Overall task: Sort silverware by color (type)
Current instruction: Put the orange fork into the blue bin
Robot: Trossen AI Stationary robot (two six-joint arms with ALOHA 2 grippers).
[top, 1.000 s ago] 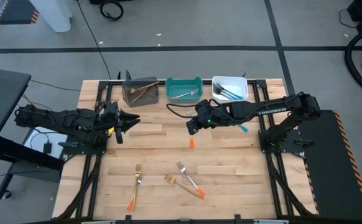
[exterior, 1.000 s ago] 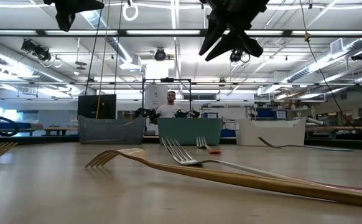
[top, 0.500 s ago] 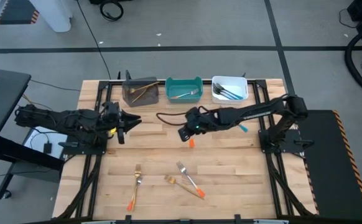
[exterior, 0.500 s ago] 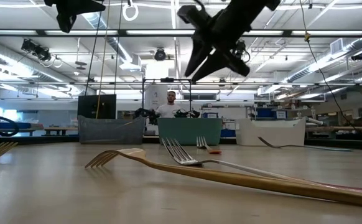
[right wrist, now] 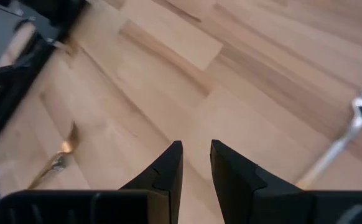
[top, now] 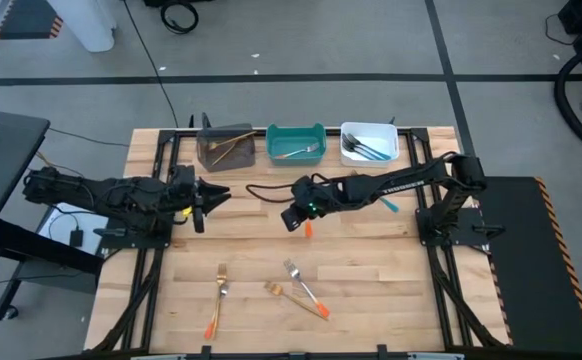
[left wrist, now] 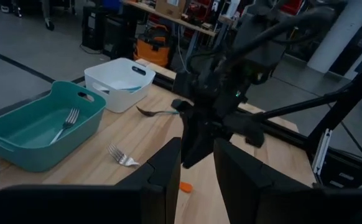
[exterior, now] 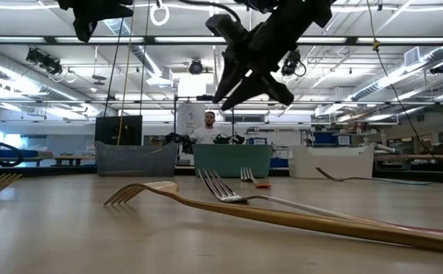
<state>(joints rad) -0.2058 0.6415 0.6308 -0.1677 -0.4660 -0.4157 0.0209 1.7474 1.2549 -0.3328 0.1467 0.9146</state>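
Observation:
My right gripper (top: 289, 218) hovers open above mid-table, holding nothing; the low view shows its fingers (exterior: 246, 80) spread well above the wood. Beside it lies an orange-handled fork (top: 309, 229), flat on the table; its silver head (right wrist: 355, 118) shows in the right wrist view. A blue-handled fork (top: 391, 204) lies under the right arm. An orange-handled fork (top: 216, 300), an orange-handled spoon (top: 308, 292) and two gold forks (top: 277, 290) lie near the front edge. My left gripper (top: 209, 193) waits open at the table's left.
Along the far edge stand a grey bin (top: 224, 147) with gold forks, a teal bin (top: 296, 142) with one fork and a white bin (top: 369, 141) with blue-handled forks. Bare wood lies between the two grippers. A person (exterior: 208, 129) sits in the room beyond the table.
My right gripper has moved toward the table's left and a little toward the near edge, and has dropped lower, passing over the orange-handled fork at mid-table. The forks have stayed where they were.

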